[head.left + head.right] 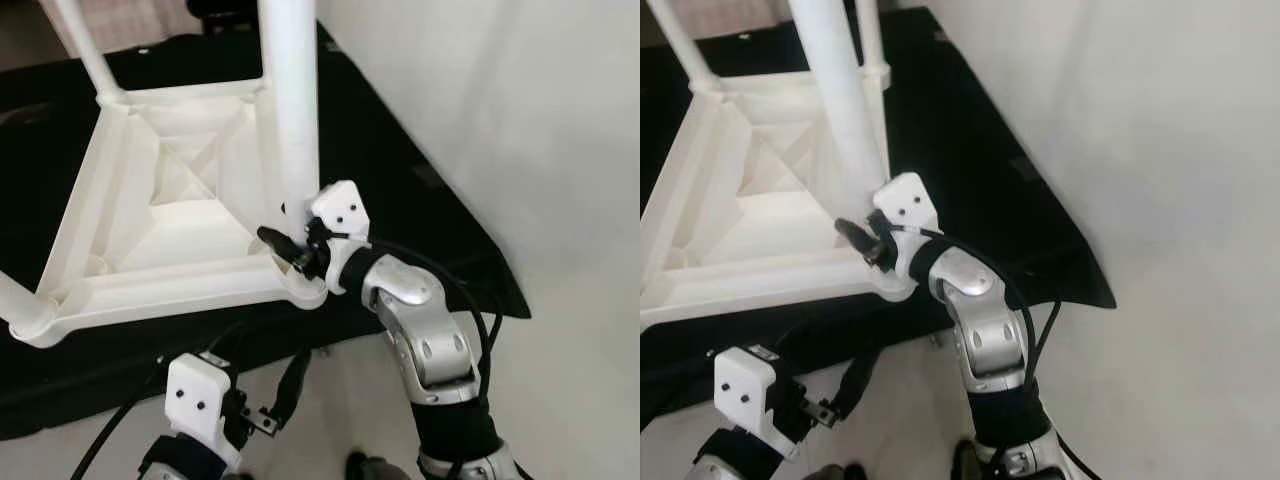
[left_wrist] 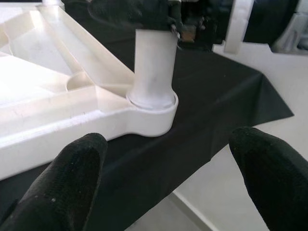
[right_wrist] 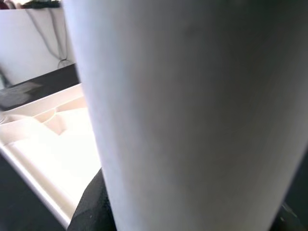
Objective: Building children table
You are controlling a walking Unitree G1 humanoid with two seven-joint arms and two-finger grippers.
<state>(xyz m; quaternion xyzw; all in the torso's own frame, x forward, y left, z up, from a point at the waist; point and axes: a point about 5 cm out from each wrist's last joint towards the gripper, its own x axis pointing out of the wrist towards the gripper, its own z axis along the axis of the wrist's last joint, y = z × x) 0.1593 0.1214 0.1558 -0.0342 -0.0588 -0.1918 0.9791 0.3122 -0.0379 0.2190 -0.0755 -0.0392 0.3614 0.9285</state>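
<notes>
On a black cloth (image 1: 400, 170) spread over a table, the white plastic tabletop (image 1: 150, 230) lies upside down, its ribbed underside facing up. White legs stand up from its corners; the near-right leg (image 1: 290, 110) rises from the round socket (image 1: 305, 290) at the corner nearest the robot, just inside the cloth's near edge. The right tool (image 1: 290, 248) is at the foot of that leg, just above the socket, with its black fingers clenched around the tube from the robot's side; in the right wrist view the leg (image 3: 192, 110) stands hard against the camera, with a black fingertip (image 3: 91, 207) showing beside it and the ribbed tabletop (image 3: 43, 139) behind. The right arm (image 1: 430, 340) bends up from below, a black cable looping beside its silver elbow. The left tool (image 1: 280, 395) hangs lower, over the floor just in front of the cloth's near edge, apart from the tabletop. Its two black fingers (image 2: 62, 183) are spread wide with nothing between them, pointing at the same leg (image 2: 154, 62) and socket (image 2: 154, 115). Another leg (image 1: 85, 50) slants up from the far-left corner.
</notes>
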